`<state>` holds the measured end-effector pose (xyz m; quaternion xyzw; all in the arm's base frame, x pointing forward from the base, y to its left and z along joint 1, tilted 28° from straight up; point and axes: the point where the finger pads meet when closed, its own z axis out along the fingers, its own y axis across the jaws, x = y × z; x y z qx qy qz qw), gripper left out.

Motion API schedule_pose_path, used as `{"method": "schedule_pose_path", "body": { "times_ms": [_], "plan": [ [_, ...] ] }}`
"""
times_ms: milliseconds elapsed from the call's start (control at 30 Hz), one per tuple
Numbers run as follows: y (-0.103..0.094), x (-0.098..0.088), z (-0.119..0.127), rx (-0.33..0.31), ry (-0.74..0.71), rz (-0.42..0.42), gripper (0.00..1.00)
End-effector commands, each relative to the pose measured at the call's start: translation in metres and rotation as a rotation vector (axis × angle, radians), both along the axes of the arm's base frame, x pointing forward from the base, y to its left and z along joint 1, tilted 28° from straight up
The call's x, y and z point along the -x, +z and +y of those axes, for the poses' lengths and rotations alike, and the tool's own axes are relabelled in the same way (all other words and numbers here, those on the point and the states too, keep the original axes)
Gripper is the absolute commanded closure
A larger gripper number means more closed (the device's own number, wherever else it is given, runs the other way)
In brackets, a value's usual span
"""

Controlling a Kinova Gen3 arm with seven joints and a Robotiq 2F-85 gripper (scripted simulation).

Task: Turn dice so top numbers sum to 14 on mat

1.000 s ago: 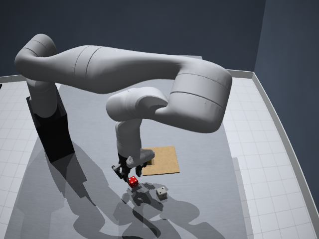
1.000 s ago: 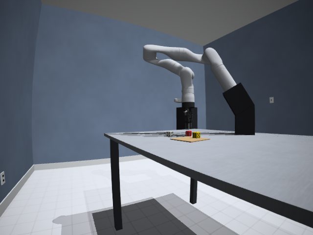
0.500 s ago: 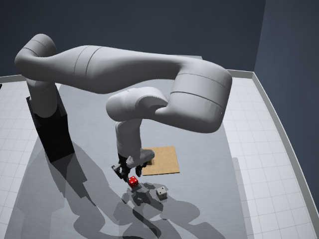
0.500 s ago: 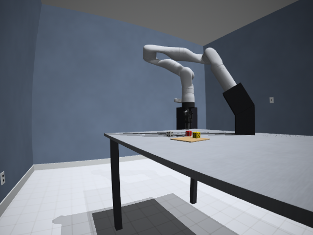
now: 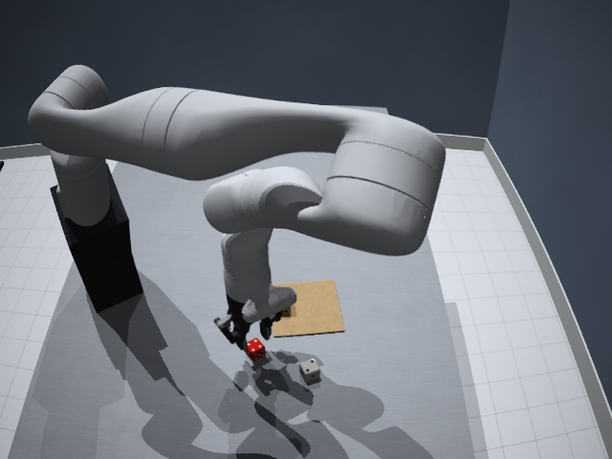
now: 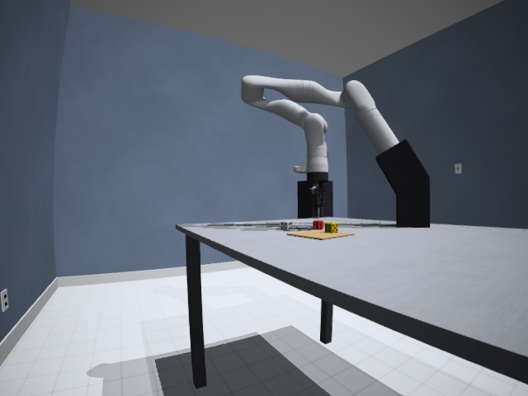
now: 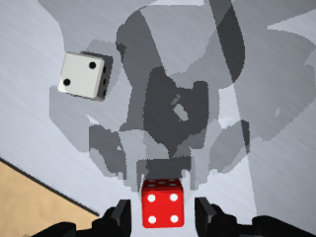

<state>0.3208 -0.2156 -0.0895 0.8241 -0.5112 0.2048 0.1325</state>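
The claw (image 7: 162,213) is standing half open around the red die (image 7: 162,203), fingers not visibly pressing it, four pips facing the wrist camera. The red die is sitting on the bench (image 5: 395,316), off the mat (image 5: 316,306). Farther out, the white die (image 7: 85,75) is lying apart.

The arm folds back on itself, wrist pointing straight down, tool (image 7: 164,213) fingers half-spread, gripping nothing.
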Motion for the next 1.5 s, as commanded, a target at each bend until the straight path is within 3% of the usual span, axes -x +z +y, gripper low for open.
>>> {"method": "schedule_pose_path", "body": {
  "times_ms": [0, 433, 933, 1467],
  "plan": [
    [0.000, -0.001, -0.001, 0.001, 0.005, -0.002, 0.54],
    [-0.002, -0.001, -0.001, 0.001, 0.005, -0.002, 0.54],
    [-0.027, -0.007, -0.014, 0.001, 0.005, -0.002, 0.54],
    [-0.032, -0.008, -0.016, 0.001, 0.005, -0.002, 0.54]
  ]
}}
